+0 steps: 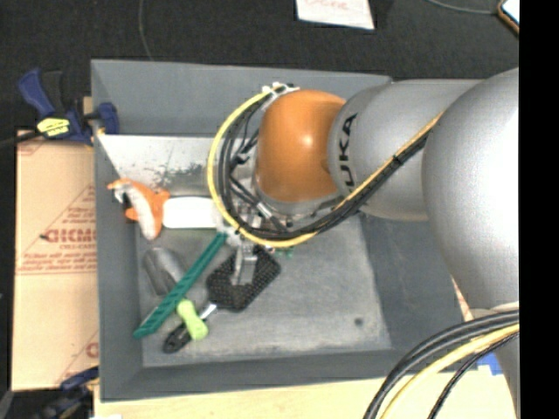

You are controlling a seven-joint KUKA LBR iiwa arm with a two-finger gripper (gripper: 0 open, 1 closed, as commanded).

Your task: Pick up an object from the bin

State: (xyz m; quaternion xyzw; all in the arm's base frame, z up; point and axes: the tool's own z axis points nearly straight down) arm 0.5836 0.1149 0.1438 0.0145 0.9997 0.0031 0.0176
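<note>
1. The jaws sit low in the bin [349, 308], under the arm's orange cover [297, 151], at the top end of a black perforated turner head that lies at 6 o'clock from the bin's middle. I cannot tell whether they are spread or pressed together.
2. The head looks stiff, flat and perforated. It could swing or slip free on the way up.
3. A long green stick [179, 291] runs from the head's 10 o'clock edge down to 8 o'clock. It looks like hard, smooth plastic, and it seems to touch the head. It could be nudged or dragged along.
4. The lime-green handle of a grey scoop-like tool lies at the head's 8 o'clock, just beside it, and could snag on it.
5. At 10 o'clock, well apart, sit a white block [189, 213], an orange and white toy [147, 209] and a clear plastic piece [161, 269]. They are unlikely to interfere.
6. The yellow and black cables [218, 160] loop wide at the wrist and hide the grip from above.
</note>
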